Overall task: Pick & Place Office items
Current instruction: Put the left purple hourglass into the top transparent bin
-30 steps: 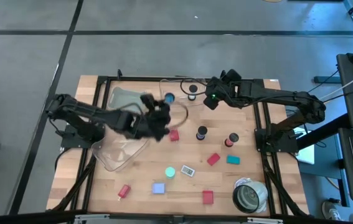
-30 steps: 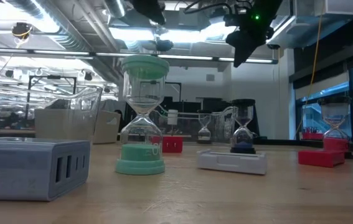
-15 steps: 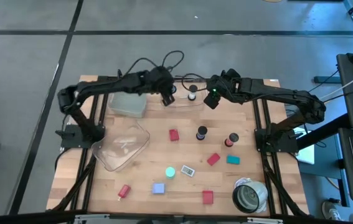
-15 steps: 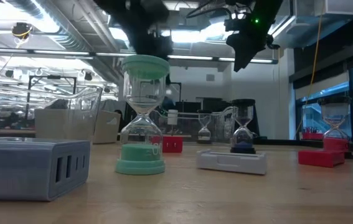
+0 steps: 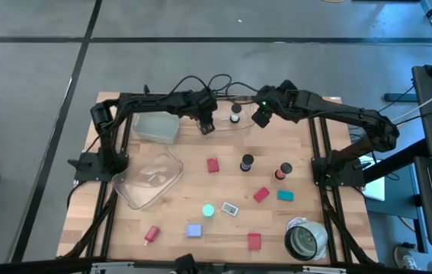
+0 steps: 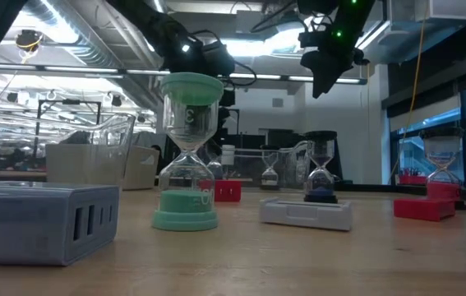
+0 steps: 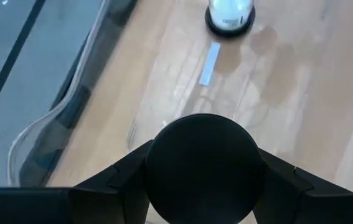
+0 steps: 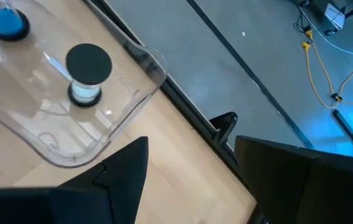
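Left end effector: The left end effector (image 5: 206,124) is reached across to the far side of the table (image 5: 177,251). It is closed on a black-capped cylinder (image 7: 204,165), whose round cap fills the gap between the fingers in the left wrist view.

Reason for the hold: The piece is gripped by its sides with the cap upward, probably so that it can be set down upright.

Position over the tray: The held piece is seen above bare wood inside the curved rim of a shallow clear tray (image 8: 145,87). The tray is judged to be the drop-off place.

Already in the tray: A white-bodied cylinder (image 5: 235,114) with a dark cap is stood there. A free patch is left beside it for the held one.

Right end effector: The right end effector (image 5: 261,116) is held above the tray's other end, part-way open, with nothing between the fingers. It is kept raised, probably to leave the left arm room.

Items not yet moved: Still spread on the near part of the table are a red block (image 5: 212,165), two more dark cylinders (image 5: 246,161), a teal block (image 5: 285,195), a cyan disc (image 5: 208,210), a white tag (image 5: 229,208) and a blue block (image 5: 193,230).

Stage judged: The placing is under way, and much of the sorting is left.
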Robot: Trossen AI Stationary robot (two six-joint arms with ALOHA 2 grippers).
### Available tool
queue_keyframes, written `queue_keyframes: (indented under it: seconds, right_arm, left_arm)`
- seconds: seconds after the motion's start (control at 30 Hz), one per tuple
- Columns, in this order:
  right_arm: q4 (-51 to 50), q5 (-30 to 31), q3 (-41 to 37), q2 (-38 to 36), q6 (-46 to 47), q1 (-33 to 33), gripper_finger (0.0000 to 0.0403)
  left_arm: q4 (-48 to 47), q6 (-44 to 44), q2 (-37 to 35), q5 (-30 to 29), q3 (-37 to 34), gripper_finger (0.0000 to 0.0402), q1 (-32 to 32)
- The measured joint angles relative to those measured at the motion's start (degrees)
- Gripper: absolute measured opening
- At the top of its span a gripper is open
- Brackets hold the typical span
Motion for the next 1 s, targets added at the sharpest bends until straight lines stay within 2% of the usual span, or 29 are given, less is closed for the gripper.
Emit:
queue_keyframes:
  seconds: [0.73,1.0]
  right_arm:
    - [0.16,-0.87,0.0,0.0,0.04,-1.02,0.0242]
    - [0.16,-0.93,0.0,0.0,0.01,-1.02,0.0242]
  left_arm:
    - [1.69,1.55,0.1,-0.59,0.0,0.0212,0.28]
    - [1.67,1.57,0.1,-1.84,0.0,0.0231,0.26]
